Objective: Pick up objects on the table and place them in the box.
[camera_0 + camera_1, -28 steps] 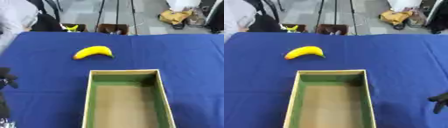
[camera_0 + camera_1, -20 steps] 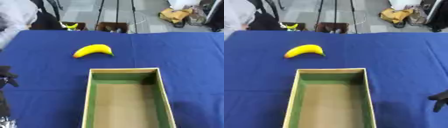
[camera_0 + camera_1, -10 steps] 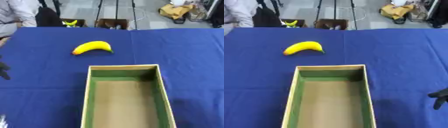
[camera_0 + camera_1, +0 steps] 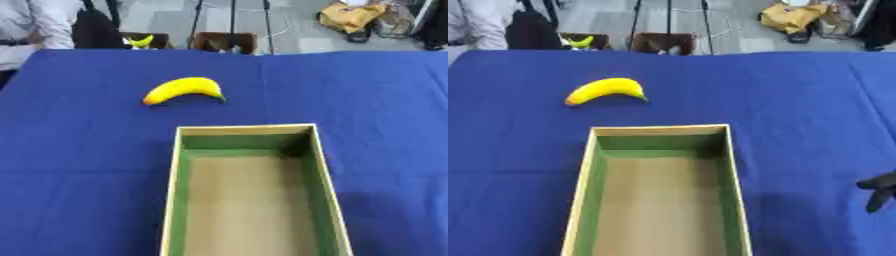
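Approach step, nothing grasped. Right hand [image 4: 878,189], fingers relaxed, holds nothing; curved yellow banana [image 4: 605,90] lies far to its left, beyond open green-lined wooden box [image 4: 725,150]. Next: reach with the left hand.

banana: a curved yellow banana [image 4: 183,88] with an orange-tinted left tip and a dark right tip, lying flat on its side, arched toward the far edge.
banana place: on the blue cloth-covered table [image 4: 376,100], beyond the box's far-left corner, apart from it.
box: a long open rectangular box [image 4: 176,185] with pale wooden rim, green inner walls and a tan floor, standing upright.
box contents: only the bare floor shows inside.
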Robot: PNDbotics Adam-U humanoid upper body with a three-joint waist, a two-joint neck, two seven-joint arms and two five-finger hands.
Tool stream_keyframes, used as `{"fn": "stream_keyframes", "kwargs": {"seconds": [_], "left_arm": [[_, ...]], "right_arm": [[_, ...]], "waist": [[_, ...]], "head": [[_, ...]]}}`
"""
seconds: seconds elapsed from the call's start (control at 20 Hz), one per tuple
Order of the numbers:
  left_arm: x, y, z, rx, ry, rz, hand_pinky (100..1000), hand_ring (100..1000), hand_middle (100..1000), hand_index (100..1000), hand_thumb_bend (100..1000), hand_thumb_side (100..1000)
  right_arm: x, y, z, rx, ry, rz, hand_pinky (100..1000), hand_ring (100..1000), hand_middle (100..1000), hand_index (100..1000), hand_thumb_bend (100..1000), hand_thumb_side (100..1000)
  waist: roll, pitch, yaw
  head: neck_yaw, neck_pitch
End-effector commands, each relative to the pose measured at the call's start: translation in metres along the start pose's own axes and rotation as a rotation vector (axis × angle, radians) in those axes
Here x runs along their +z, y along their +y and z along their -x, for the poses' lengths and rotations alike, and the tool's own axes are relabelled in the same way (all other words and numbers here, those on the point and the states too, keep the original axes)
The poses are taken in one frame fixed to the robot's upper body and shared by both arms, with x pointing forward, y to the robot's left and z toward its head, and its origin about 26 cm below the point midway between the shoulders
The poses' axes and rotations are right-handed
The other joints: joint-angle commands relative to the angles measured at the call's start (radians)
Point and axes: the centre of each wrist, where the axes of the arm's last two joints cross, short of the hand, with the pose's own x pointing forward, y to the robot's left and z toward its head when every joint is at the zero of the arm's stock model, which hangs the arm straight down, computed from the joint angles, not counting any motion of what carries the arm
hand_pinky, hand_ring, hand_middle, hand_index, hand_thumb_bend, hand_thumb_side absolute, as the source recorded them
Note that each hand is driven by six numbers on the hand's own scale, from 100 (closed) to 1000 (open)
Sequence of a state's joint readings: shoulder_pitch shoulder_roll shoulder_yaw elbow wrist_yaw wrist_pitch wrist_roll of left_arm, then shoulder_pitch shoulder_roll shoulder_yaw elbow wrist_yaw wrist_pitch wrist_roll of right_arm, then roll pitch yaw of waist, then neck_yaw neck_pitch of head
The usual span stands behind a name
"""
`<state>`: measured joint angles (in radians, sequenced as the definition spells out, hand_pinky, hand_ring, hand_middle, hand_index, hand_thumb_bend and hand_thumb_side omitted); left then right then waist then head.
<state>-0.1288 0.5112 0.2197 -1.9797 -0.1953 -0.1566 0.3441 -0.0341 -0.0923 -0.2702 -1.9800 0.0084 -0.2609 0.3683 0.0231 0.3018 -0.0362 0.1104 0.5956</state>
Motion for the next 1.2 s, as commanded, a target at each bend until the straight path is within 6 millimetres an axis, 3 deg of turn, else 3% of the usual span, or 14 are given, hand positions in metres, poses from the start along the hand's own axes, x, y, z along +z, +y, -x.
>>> {"fn": "stream_keyframes", "kwargs": {"seconds": [0.05, 0.2, 0.45, 0.75, 0.95, 1.2], "left_arm": [[-0.016, 0.007, -0.003, -0.095, -0.036, 0.081, 349, 544, 595, 811, 100, 974], [-0.028, 0.012, 0.007, -0.205, -0.008, 0.165, 366, 560, 616, 832, 100, 974], [-0.047, 0.013, 0.021, -0.360, 0.006, 0.316, 391, 579, 633, 828, 100, 1000], [-0.080, 0.028, 0.032, -0.533, -0.013, 0.437, 429, 623, 701, 889, 100, 1000], [-0.101, 0.037, 0.038, -0.624, -0.032, 0.504, 456, 647, 731, 904, 186, 1000], [-0.122, 0.043, 0.048, -0.726, -0.024, 0.583, 485, 672, 749, 908, 215, 1000]], "right_arm": [[-0.003, -0.005, -0.007, 0.028, -0.035, -0.021, 667, 405, 409, 600, 100, 1000], [-0.004, -0.005, -0.007, 0.034, -0.042, -0.034, 691, 436, 447, 627, 100, 1000], [-0.003, -0.003, -0.006, 0.037, -0.047, -0.053, 690, 433, 445, 633, 100, 1000], [-0.002, -0.001, -0.006, 0.042, -0.055, -0.070, 689, 430, 446, 629, 100, 1000], [-0.003, -0.001, -0.006, 0.042, -0.059, -0.075, 688, 431, 456, 631, 100, 1000], [-0.002, 0.001, -0.006, 0.049, -0.058, -0.091, 689, 431, 457, 632, 100, 1000]], "waist": [[0.002, -0.012, -0.001], [0.002, -0.011, -0.004], [-0.001, -0.006, -0.010], [0.003, -0.001, -0.027], [0.010, 0.002, -0.044], [0.019, 0.004, -0.069]], "head": [[0.010, -0.012], [0.019, -0.017], [0.028, -0.025], [0.046, -0.033], [0.060, -0.034], [0.075, -0.042]]}}
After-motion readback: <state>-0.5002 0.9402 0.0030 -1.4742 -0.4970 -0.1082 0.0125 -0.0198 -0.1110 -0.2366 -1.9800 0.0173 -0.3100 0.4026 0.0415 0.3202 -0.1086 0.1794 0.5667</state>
